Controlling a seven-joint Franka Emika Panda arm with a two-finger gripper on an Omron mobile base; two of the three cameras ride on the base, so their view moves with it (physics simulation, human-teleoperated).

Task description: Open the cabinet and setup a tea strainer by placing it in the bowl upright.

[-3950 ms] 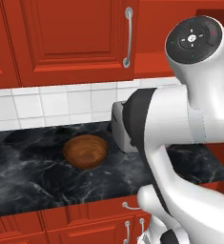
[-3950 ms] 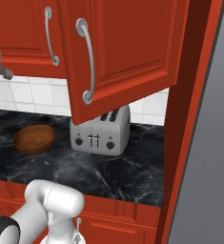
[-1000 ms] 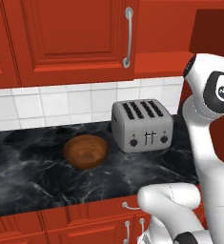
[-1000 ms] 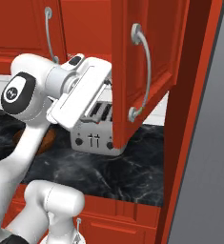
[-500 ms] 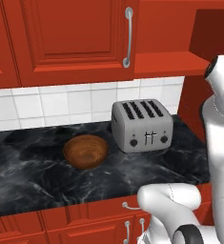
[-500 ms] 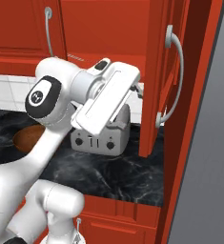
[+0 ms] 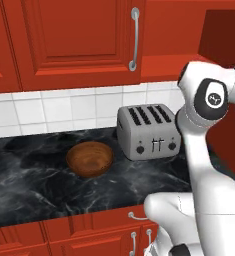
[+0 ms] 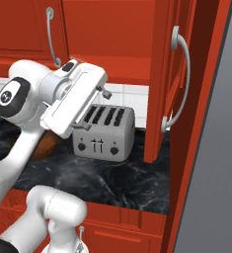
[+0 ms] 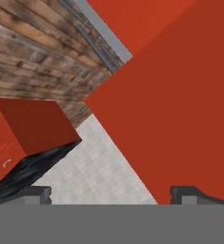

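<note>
One cabinet (image 8: 162, 84) door swung edge-on, gripper (image 8: 103, 92) beside

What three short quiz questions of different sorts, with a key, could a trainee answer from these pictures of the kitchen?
1. True or false: the right door of the cabinet stands swung open.
2. What lies beside the bowl on the counter? A) kettle B) toaster C) pan
3. Fill in: the bowl holds ____.

Key:
1. True; its edge faces the right base view.
2. B, the toaster.
3. Nothing; no tea strainer lies in it.
</note>
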